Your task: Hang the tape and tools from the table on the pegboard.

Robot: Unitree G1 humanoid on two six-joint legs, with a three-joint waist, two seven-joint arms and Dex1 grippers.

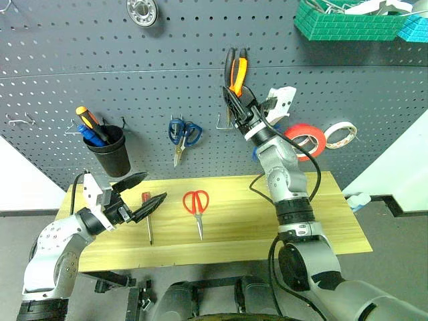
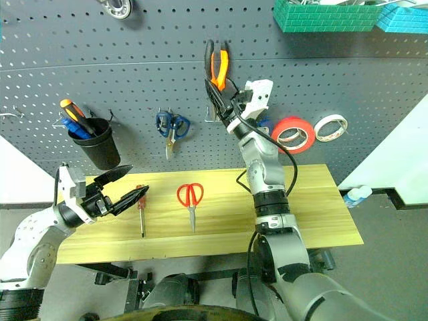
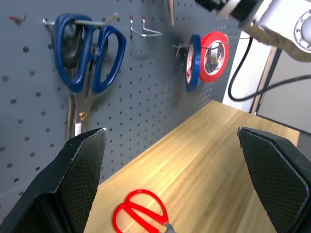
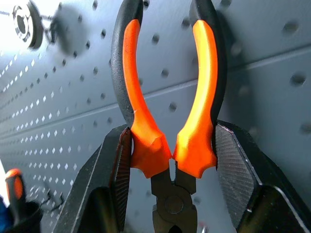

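My right gripper is raised against the dark grey pegboard, shut on the pliers near their pivot. Their orange-and-black handles point upward. The red tape hangs on a pegboard hook just right of that arm, with a blue roll beside it. On the wooden table lie the red-handled scissors and, to their left, the slim screwdriver. Well above the table's left end, my left gripper stands open and empty, just left of the screwdriver.
Blue scissors hang left of a bare metal hook. A black cup with an orange-and-black screwdriver hangs at the left. A white-cored roll hangs right of the red tape. Green and blue baskets sit at the top right.
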